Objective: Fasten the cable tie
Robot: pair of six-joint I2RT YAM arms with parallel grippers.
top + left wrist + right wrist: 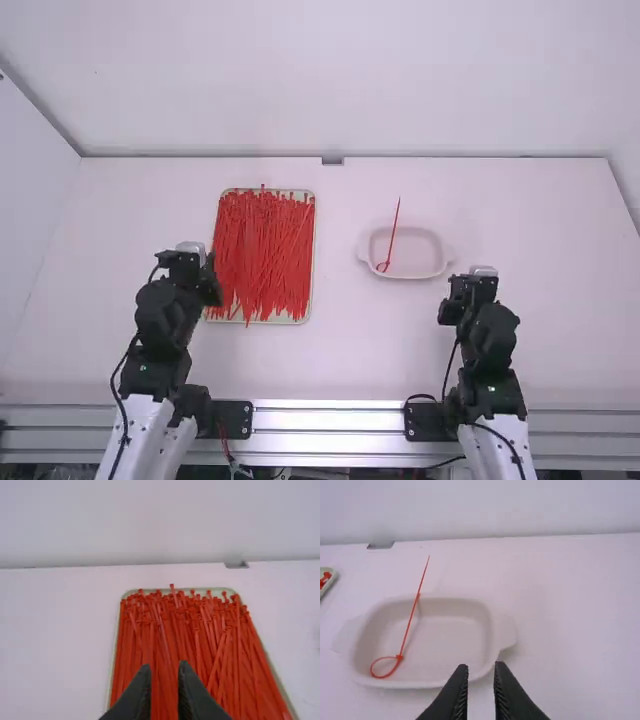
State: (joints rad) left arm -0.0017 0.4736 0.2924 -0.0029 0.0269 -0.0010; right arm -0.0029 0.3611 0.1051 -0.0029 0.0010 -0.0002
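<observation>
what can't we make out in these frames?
- Looped tie: whether its head is locked. It is too small in the right wrist and high views.
- Tray: the near end is cut off by the left wrist view's edge. The left gripper covers its near-left edge in the high view.
- Tie count in the pile: the ties overlap.

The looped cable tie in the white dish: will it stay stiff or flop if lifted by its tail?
Probably fairly stiff: the cable tie shows a straight tail past the dish rim. Being thin, it likely weighs little and may slip.
</observation>
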